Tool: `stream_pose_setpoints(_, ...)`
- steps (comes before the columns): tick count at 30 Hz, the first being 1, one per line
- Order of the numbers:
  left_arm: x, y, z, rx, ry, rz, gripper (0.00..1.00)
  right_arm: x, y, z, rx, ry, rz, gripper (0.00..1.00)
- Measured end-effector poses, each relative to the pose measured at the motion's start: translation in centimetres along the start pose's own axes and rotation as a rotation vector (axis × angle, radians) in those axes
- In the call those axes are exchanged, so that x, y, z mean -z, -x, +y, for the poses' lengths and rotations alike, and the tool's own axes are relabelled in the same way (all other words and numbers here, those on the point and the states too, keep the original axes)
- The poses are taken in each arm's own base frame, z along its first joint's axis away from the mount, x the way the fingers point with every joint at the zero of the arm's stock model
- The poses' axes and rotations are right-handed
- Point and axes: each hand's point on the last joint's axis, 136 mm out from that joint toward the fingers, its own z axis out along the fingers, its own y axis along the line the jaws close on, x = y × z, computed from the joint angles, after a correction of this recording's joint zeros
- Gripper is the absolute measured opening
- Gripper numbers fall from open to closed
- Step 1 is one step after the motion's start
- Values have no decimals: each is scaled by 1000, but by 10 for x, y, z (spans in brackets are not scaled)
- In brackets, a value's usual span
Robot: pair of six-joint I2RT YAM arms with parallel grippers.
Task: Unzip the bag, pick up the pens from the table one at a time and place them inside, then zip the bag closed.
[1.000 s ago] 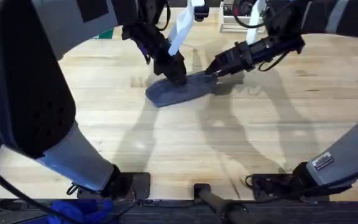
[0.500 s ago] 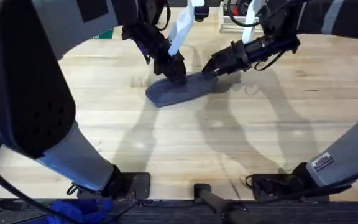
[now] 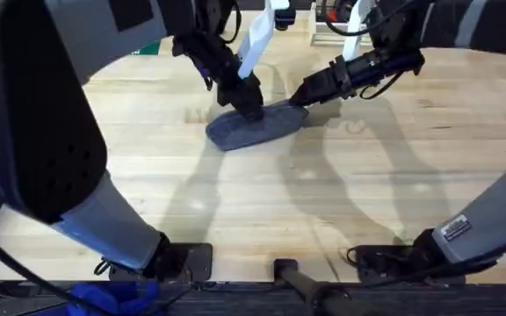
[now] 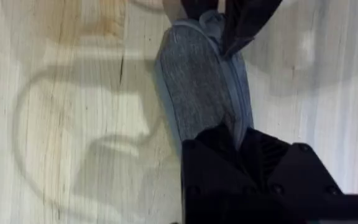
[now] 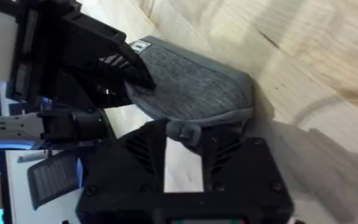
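Bag [image 3: 251, 125] lies at left claw [image 3: 251, 109] and right claw [image 3: 299, 98]

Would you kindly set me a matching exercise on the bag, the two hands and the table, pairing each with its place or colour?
Things:
1. bag
2. left hand
3. right hand
4. table

Descriptions:
A. pale wooden planks
B. at the bag's right end in the overhead view
C. blue-grey, lying on the table
D. on the bag near its middle

Pairs: 1-C, 2-D, 3-B, 4-A
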Motion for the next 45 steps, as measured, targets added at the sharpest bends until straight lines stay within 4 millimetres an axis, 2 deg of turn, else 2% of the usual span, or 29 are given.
stream_pose_setpoints(1, 0, 0, 0, 0, 0, 0, 42, 0, 0, 1, 0, 3, 0, 261)
stream_pose_setpoints(4, 0, 0, 0, -1, 2, 0, 42, 0, 0, 2, -4, 12, -2, 59)
stream_pose_setpoints(5, 0, 0, 1, -1, 2, 0, 42, 0, 0, 2, -5, 12, -2, 44)
stream_pose_setpoints(24, 0, 0, 1, -2, 3, 1, 42, 2, 1, 2, -20, 15, -7, 31)
stream_pose_setpoints(31, 0, 1, 2, -5, 7, -5, 42, 12, 4, 1, -53, 47, -40, 32)
stream_pose_setpoints(37, -2, 11, 2, -32, 8, -32, 42, 26, 7, -5, -83, 63, -79, 31)
stream_pose_setpoints(45, -3, 12, 1, -36, 7, -36, 42, 28, 6, -7, -95, 57, -81, 31)
